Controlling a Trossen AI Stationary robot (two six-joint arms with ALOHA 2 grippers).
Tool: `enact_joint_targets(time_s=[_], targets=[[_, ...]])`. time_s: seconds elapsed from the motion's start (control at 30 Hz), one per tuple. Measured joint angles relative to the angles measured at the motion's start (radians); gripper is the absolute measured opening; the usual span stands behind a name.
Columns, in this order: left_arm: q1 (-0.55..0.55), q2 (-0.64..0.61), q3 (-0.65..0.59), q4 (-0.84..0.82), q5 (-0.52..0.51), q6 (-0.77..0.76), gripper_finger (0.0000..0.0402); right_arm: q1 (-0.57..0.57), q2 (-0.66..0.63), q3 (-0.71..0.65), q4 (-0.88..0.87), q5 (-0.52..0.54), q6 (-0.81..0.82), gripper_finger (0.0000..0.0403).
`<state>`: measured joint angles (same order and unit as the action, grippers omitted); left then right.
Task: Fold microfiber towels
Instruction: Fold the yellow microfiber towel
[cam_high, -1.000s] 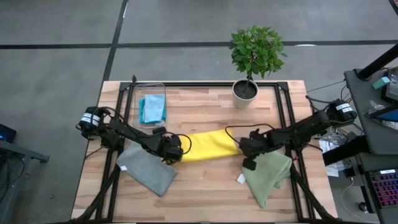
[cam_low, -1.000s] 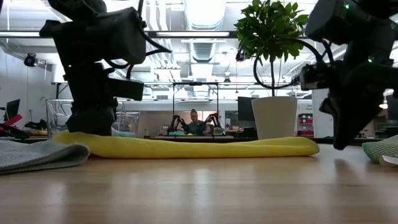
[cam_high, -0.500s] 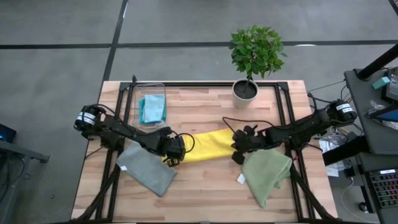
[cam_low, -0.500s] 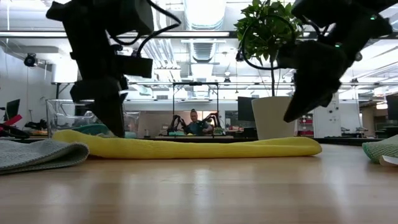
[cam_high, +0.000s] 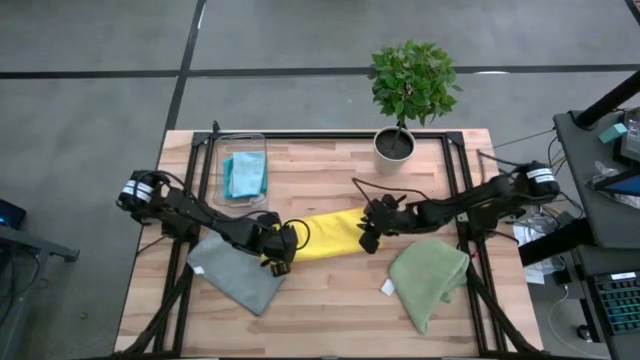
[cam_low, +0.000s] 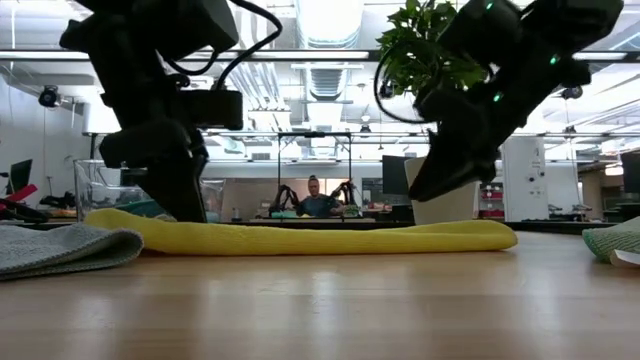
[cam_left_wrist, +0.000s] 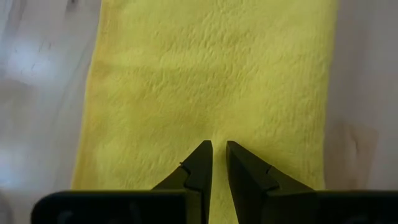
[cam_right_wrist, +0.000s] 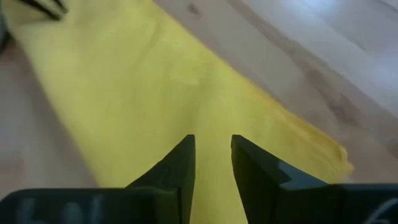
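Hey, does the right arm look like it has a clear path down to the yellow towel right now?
Probably yes. The right hand hovers just above the right end of the yellow towel, fingers slightly apart, and nothing lies between them. The left hand sits at the towel's far left end, well apart.

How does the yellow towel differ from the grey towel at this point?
The yellow towel lies mid-table as a long narrow strip; the grey towel sits at the front left as a broader, angled rectangle. The left gripper is down at one end of the yellow towel and the right gripper hangs over the other end, while nothing touches the grey one. Both are plain cloths lying flat on the wooden table.
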<state>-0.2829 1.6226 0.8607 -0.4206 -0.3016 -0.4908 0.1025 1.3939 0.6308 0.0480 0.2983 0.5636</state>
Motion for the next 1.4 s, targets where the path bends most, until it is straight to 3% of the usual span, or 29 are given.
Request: enact_joint_targets(time_s=[0.1, 0.47, 0.77, 0.87, 1.07, 1.4], targets=[[0.0, 0.0, -0.004, 0.003, -0.002, 0.0, 0.0033, -0.018, 0.052, 0.001, 0.017, 0.042, -0.001, 0.0087], [0.0, 0.0, -0.004, 0.038, -0.034, 0.006, 0.0033, -0.093, 0.176, 0.005, 0.009, 0.046, -0.033, 0.0039], [0.002, 0.0, -0.004, 0.072, -0.153, 0.013, 0.0033, -0.116, 0.054, 0.001, -0.15, 0.03, -0.048, 0.0033], [0.002, 0.0, -0.004, 0.075, -0.159, 0.034, 0.0033, -0.117, -0.01, 0.002, -0.206, -0.049, -0.028, 0.0035], [0.002, 0.0, -0.004, 0.078, -0.223, 0.036, 0.0033, -0.123, -0.126, 0.002, -0.348, -0.167, 0.064, 0.0068], [0.002, 0.0, -0.004, 0.082, -0.232, 0.036, 0.0033, -0.123, -0.181, -0.002, -0.46, -0.168, 0.156, 0.0164]])
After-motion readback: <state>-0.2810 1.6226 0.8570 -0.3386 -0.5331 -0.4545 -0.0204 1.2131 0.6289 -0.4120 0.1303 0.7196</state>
